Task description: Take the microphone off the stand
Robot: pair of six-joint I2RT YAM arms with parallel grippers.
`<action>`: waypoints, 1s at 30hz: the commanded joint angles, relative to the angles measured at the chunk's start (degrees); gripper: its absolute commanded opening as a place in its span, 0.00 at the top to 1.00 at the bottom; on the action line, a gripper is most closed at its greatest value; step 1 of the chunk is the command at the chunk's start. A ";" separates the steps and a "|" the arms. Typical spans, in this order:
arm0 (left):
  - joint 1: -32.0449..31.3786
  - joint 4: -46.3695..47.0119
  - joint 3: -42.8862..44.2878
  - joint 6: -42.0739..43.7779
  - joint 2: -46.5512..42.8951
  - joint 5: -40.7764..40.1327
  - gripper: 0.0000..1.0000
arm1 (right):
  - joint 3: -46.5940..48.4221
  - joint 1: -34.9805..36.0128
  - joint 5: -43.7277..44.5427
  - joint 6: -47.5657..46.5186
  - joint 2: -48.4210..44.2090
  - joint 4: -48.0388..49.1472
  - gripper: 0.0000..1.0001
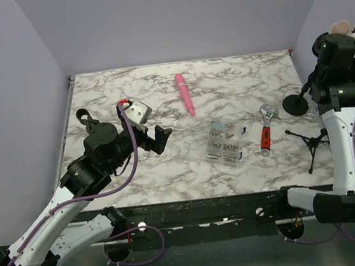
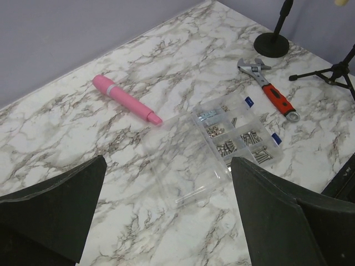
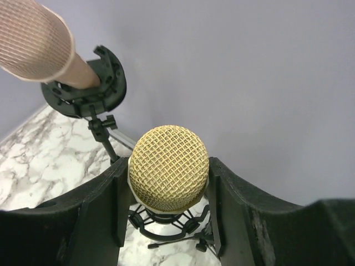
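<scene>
Gold mesh microphone (image 3: 168,166) gripped by right end effector (image 3: 166,188); rosy mesh mic (image 3: 33,39) close beside. Marble counter (image 2: 72,144) below wide-open left end effector (image 2: 166,213) holds pink cylinder (image 2: 126,100), clear screw box (image 2: 238,136), wrench (image 2: 269,88).

A pink pen-shaped tool (image 1: 184,93) lies on the white marble desk (image 1: 242,77), toward the back and near the middle. Closer to the front stands a clear compartment box (image 1: 224,142) with screws and small metal parts. An adjustable wrench (image 1: 266,129) with a red handle lies just beside it, on its right.

no legible text, no readable labels or numbers
</scene>
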 commanded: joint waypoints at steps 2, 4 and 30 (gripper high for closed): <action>-0.21 -0.52 1.91 0.85 0.06 -2.56 0.01 | 7.61 3.09 4.47 -5.48 -0.91 0.91 0.96; -0.19 -0.63 2.07 0.86 0.07 -2.96 0.02 | 10.08 5.04 5.72 -7.95 -0.94 1.91 0.99; 11.01 5.76 -3.13 -3.43 -2.63 -4.35 0.01 | 18.60 32.53 -41.14 -2.88 18.26 7.53 0.99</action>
